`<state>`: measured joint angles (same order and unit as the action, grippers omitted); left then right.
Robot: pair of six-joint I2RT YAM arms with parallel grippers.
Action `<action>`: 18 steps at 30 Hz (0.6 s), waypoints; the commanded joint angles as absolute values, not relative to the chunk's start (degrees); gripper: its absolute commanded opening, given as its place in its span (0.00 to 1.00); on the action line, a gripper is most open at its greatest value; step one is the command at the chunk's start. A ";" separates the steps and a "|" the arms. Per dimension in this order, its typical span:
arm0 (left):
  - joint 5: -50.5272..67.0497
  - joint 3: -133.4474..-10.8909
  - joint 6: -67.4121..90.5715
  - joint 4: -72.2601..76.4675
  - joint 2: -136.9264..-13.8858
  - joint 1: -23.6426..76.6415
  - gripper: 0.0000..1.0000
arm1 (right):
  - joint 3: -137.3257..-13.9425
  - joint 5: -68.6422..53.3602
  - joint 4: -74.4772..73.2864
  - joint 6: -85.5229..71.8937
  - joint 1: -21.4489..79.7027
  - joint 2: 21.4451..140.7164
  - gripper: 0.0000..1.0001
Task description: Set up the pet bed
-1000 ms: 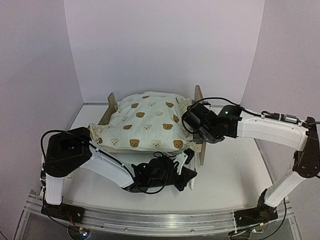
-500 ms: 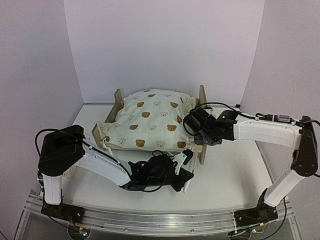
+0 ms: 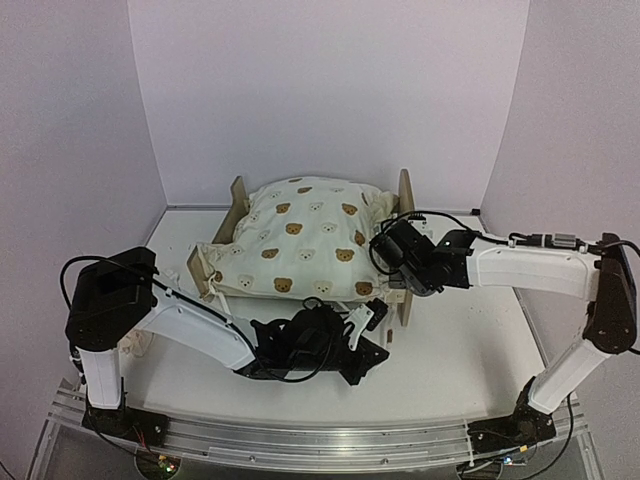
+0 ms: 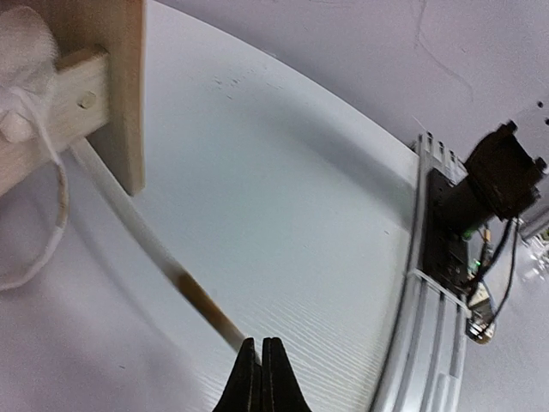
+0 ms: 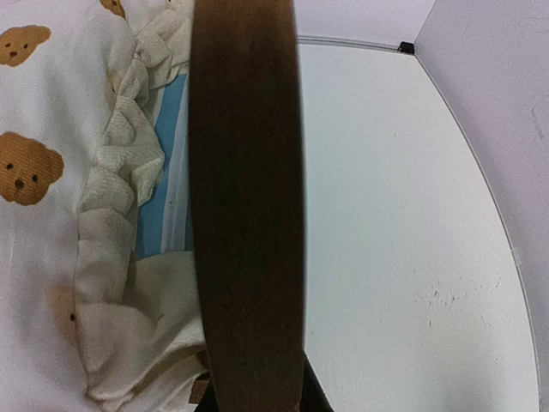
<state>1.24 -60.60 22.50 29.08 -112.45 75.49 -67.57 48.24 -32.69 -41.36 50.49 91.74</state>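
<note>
pet bed (image 3: 404, 200) shifted slightly rightward since a second ago, now mid-counter (image 3: 470, 350) | 1 bed, 1 bear quilt (image 3: 300, 245) heaped on it | right jaws clenched on its end board | left jaws pressed closed

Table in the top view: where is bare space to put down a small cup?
Free: the white table right of the light plywood pet bed, toward the right wall; also the strip left of the bed. Crowded: front centre, where the left gripper and its arm lie.
</note>
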 commanded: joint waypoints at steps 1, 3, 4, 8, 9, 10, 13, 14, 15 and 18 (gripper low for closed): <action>12.31 -59.53 23.92 28.66 -110.46 80.74 0.00 | -64.22 49.38 -27.90 -45.51 44.42 96.20 0.00; 11.56 -59.75 24.31 28.46 -112.22 80.71 0.00 | -63.75 48.35 -27.70 -44.77 44.31 96.20 0.04; 11.32 -60.06 24.58 28.23 -113.26 80.71 0.00 | -63.50 47.71 -27.69 -44.19 44.30 96.07 0.06; 11.40 -61.03 26.13 29.20 -117.52 80.77 0.00 | -61.68 45.66 -27.60 -42.63 44.30 94.35 0.11; 11.25 -60.95 26.58 29.87 -118.25 80.76 0.00 | -61.30 45.39 -27.60 -42.06 44.31 93.87 0.13; 11.06 -60.93 26.93 30.38 -118.91 80.74 0.00 | -60.97 45.11 -27.60 -41.40 44.31 93.38 0.15; 10.75 -61.29 27.40 31.01 -120.54 80.75 0.00 | -60.43 44.31 -27.60 -39.81 44.30 92.00 0.20; 10.73 -61.47 27.42 31.00 -120.96 80.76 0.00 | -60.33 43.97 -27.60 -39.25 44.30 91.54 0.22; 10.72 -61.74 27.42 30.90 -121.34 80.76 0.00 | -60.31 43.70 -27.60 -38.77 44.30 91.16 0.24; 10.72 -62.26 27.42 30.09 -121.81 80.77 0.00 | -60.21 43.08 -27.60 -37.71 44.30 90.24 0.33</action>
<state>10.42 -59.99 26.72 28.97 -121.32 80.77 -61.03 45.49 -24.14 -38.23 44.77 91.48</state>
